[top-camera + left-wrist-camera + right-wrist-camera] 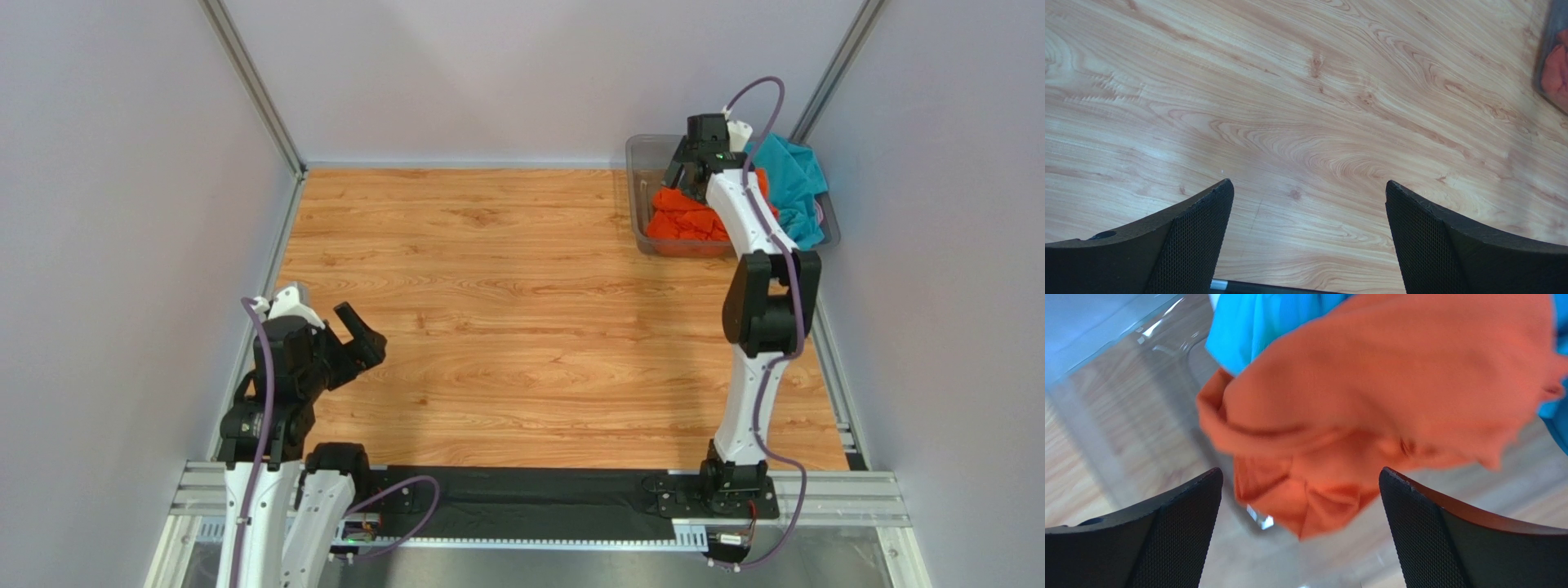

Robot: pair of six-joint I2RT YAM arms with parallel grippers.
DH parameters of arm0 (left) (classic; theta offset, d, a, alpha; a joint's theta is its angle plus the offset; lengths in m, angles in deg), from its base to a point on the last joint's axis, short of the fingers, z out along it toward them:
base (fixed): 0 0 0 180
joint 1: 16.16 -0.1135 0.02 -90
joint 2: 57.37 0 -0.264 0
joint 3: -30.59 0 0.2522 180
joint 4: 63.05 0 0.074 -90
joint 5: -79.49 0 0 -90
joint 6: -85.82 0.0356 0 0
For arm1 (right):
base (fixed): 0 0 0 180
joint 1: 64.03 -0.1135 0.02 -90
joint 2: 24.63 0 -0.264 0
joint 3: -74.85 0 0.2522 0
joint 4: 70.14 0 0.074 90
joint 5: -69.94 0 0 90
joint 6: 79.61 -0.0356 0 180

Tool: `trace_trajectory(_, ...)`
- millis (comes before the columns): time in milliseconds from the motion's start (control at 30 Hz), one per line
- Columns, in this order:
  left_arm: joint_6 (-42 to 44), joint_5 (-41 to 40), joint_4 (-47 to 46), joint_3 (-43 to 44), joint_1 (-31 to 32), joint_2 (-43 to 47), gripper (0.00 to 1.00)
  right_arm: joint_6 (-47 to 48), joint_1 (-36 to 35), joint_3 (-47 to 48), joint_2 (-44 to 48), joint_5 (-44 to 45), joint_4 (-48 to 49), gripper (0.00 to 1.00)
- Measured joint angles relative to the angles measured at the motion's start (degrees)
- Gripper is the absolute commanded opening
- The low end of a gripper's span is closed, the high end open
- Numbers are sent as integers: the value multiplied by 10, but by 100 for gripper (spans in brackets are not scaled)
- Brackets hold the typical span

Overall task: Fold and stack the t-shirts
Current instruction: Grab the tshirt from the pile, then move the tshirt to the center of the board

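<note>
1. The orange shirt (681, 221) lies crumpled in the bin (637, 184) at the far right corner of the table (515, 306). The teal shirt (795, 178) is bunched against it and spills over the bin's right rim. No shirt lies on the bare wood, so I'd say nothing is folded or stacked yet.
2. The right tool (1300, 474) hangs over the bin with its jaws spread wide and nothing between them. In its own view the orange cloth fills the space below the gap, with teal behind. I can't tell whether the tips touch the fabric.
3. The left tool (352, 347) sits over the near left of the table, jaws wide apart and holding nothing, well apart from the bin.
4. The shirt looks light and limp. I expect it to sag and trail from wherever it's pinched. It isn't fragile, and the meshed pads should bite into it without slipping.
5. The best hold, I think, is a raised ridge on top of the orange heap, on the side away from the teal.
6. The two shirts press together, so a deep or careless pinch could drag the teal one out too.
7. Once it's out on the table, spreading it flat likely needs both tools, each taking a shoulder or hem corner.
</note>
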Motion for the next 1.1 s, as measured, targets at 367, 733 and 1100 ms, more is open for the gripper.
trace_trajectory(367,0,0,7,0,0,-53,100,-4,10,165,-185,57,-54,0)
trace_trajectory(733,-3,0,12,0,0,-42,100,37,2,21,37,8,-14,0)
trace_trajectory(1100,-15,-4,13,0,0,-16,100,105,-197,20,387,-108,10,0)
